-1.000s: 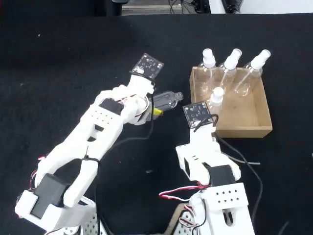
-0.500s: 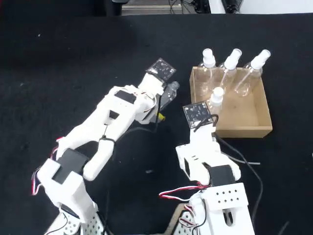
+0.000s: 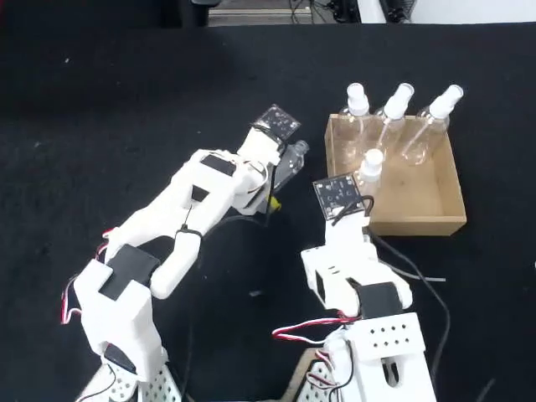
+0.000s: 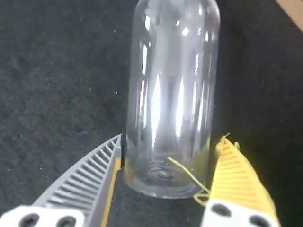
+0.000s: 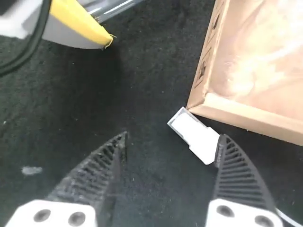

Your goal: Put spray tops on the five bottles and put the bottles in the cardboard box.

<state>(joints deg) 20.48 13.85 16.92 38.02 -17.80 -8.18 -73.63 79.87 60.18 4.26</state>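
My left gripper (image 4: pixel 171 142) is open around the base of a clear, topless bottle (image 4: pixel 170 90), with one grey and one yellow finger (image 4: pixel 234 170) on either side. From above, that bottle (image 3: pixel 292 159) lies on the mat just left of the cardboard box (image 3: pixel 414 224). My right gripper (image 5: pixel 173 137) is open low over the mat. A white spray top (image 5: pixel 194 135) lies between its fingers, close to one of them, by the box corner (image 5: pixel 208 101). Several capped bottles (image 3: pixel 394 113) stand inside the box.
Black mat covers the table, with open room to the left and far side. Cables (image 3: pixel 419 276) trail on the mat beside the right arm's base. The left gripper's yellow finger (image 5: pixel 78 23) shows beyond my right gripper.
The left arm lowered the bottle to the mat and turned its neck more to the far side. The right arm stayed still.
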